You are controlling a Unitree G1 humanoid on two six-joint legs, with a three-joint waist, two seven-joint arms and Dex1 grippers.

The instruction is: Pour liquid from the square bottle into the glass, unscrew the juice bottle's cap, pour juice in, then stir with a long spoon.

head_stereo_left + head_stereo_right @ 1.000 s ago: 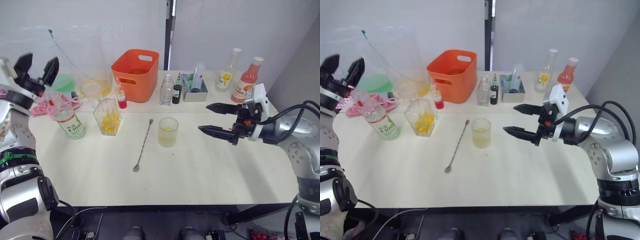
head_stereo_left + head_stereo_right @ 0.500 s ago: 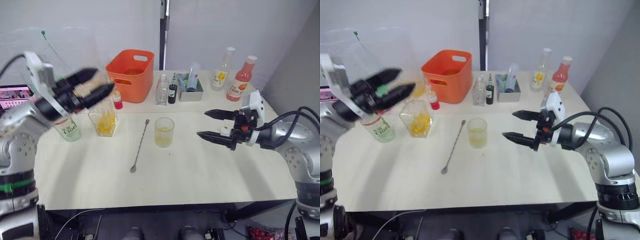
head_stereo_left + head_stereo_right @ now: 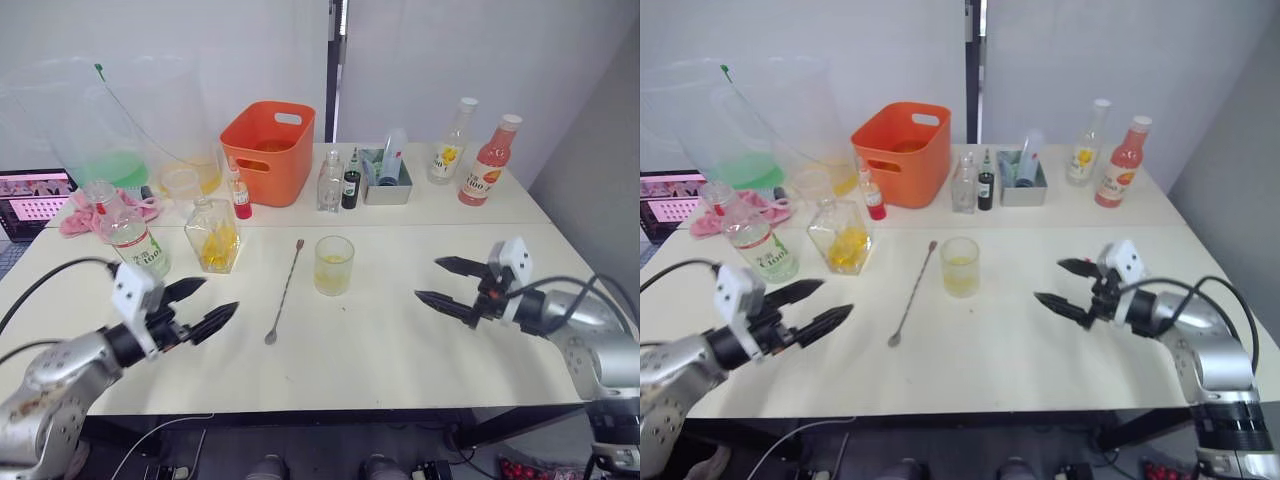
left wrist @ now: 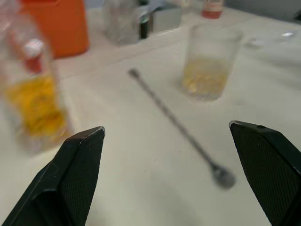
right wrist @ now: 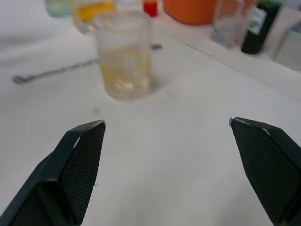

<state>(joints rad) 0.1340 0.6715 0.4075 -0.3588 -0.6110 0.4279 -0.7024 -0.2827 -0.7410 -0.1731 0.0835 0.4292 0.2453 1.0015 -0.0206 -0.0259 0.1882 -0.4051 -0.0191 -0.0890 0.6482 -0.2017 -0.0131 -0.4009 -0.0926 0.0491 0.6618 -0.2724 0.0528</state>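
Now your left gripper (image 3: 196,307) hangs low over the near edge of the table (image 3: 380,360), its two fingers spread wide and empty, pointing toward the long spoon (image 3: 285,291); half a second ago it was up beside the square bottle (image 3: 214,234), and a second ago raised high at the far left. Your right gripper (image 3: 448,284) has also dropped and drawn back toward you from the glass (image 3: 333,265), fingers likewise spread with nothing between them. The glass stands mid-table with a little yellow liquid in it, the spoon lies just to its left, bowl end toward you, and the square bottle sits upright to the left of the spoon, next to the clear bottle with the green label (image 3: 132,236). The juice bottle (image 3: 482,162), cap off, is that clear one at the left, near the left gripper. I'd judge both arms have backed off to a resting pose; the uncapping is done, but the juice pour and stir are not yet done.
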